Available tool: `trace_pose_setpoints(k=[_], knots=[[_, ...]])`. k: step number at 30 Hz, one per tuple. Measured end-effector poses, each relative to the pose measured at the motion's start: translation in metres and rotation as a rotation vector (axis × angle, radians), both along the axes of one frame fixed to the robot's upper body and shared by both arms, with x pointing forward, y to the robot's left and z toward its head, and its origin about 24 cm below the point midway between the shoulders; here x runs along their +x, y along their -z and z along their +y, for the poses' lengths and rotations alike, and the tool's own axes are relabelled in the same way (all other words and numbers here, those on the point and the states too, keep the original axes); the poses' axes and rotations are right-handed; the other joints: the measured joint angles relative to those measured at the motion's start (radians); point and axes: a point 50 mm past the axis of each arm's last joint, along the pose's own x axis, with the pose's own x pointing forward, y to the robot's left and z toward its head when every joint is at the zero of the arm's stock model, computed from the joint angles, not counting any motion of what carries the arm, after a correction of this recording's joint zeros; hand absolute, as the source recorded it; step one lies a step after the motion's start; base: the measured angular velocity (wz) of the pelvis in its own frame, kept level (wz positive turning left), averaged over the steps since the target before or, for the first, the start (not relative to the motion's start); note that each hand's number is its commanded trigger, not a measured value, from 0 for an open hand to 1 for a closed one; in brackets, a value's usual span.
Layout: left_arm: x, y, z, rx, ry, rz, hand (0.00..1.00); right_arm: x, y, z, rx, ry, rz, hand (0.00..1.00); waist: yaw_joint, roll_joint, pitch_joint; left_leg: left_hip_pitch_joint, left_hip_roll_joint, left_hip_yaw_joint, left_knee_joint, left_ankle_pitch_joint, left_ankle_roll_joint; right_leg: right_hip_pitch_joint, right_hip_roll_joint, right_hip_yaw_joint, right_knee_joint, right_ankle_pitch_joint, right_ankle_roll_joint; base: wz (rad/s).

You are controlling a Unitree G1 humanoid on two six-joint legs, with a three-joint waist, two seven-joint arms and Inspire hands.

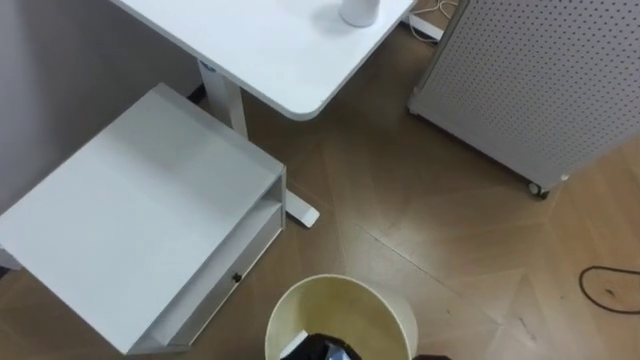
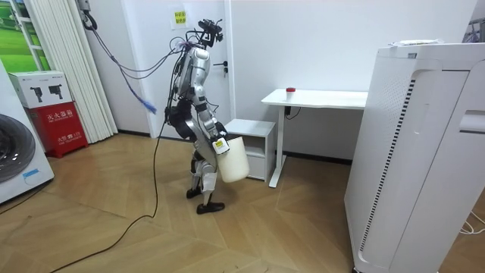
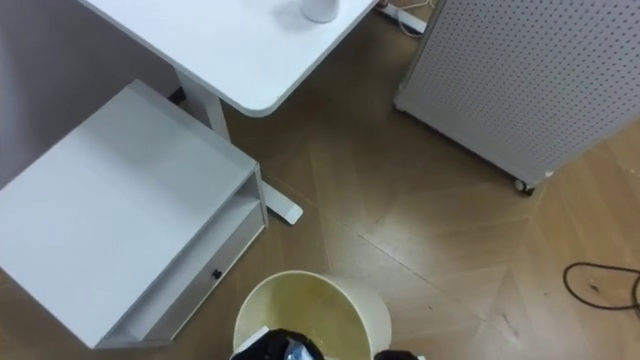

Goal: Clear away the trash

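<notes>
Bot should keep the bin (image 1: 345,312) level near the desk (image 1: 270,60) corner, though I can't tell how its hand (image 2: 219,143) grips it.

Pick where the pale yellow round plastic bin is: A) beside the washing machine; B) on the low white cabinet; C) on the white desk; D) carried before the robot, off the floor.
D: in the room view the pale yellow round plastic bin hangs at the robot's thighs, above the wooden floor.
</notes>
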Motion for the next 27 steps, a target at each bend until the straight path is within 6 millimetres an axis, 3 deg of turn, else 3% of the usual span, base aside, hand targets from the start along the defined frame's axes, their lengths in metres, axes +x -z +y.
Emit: trace_pose_setpoints(k=[1, 27], knots=[[-0.001, 0.0, 0.0, -0.001, 0.001, 0.002, 0.0, 0.0, 0.0, 0.0, 0.001, -0.001, 0.001, 1.0, 0.0, 0.0, 0.0, 0.0, 0.0, 0.001, -0.002, 0.0, 0.0, 0.0, 0.001, 0.001, -0.006, 0.002, 0.002, -0.06], [-0.011, 0.005, 0.001, 0.033, 0.056, 0.008, 0.0, -0.002, 0.002, -0.001, -0.012, -0.003, 0.01, 1.0, 0.037, -0.001, 0.0007, -0.002, -0.001, 0.002, -0.02, 0.0, 0.001, 0.002, 0.004, 0.0, -0.03, 0.006, 0.004, 0.0]])
